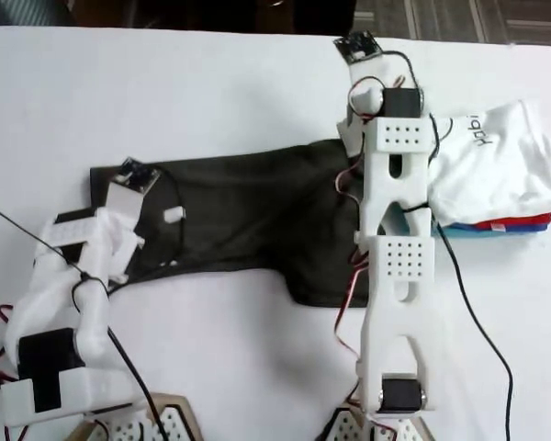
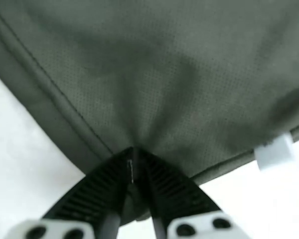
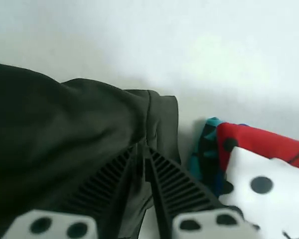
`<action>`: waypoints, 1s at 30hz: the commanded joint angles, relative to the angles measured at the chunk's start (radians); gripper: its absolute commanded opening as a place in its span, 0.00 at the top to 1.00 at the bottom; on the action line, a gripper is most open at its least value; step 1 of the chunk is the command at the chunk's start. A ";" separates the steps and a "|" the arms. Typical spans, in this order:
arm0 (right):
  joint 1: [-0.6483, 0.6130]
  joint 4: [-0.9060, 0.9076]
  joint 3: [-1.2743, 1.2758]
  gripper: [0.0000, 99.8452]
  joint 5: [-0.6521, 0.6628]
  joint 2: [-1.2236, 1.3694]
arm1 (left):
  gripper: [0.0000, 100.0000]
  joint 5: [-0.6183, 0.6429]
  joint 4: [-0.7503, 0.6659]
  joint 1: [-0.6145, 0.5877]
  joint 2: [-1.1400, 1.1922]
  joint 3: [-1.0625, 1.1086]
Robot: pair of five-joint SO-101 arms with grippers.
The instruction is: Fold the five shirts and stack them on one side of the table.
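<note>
A dark olive shirt lies spread across the middle of the white table. My left gripper is at the shirt's left end. In the left wrist view it is shut on a pinch of the fabric near a hemmed edge. At the shirt's far right corner my right gripper is shut on the cloth beside a hem, its tips pressed together. A stack of folded shirts sits right of that arm: white on top, red and blue below.
A small white tag sticks out of the dark shirt near the left arm, also in the left wrist view. The stack's red and teal edges lie close beside the right gripper. Bare table runs along the far side and front centre.
</note>
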 commanded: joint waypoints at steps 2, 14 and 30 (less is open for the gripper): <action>-0.016 0.025 0.038 0.98 -0.002 -0.159 | 0.97 0.003 -0.014 0.014 -0.021 -0.001; -0.091 0.024 0.548 0.98 -0.009 -0.552 | 0.97 0.003 -0.015 0.014 -0.021 -0.001; -0.197 -0.412 1.717 0.98 0.000 -1.270 | 0.97 0.003 -0.015 0.014 -0.021 -0.001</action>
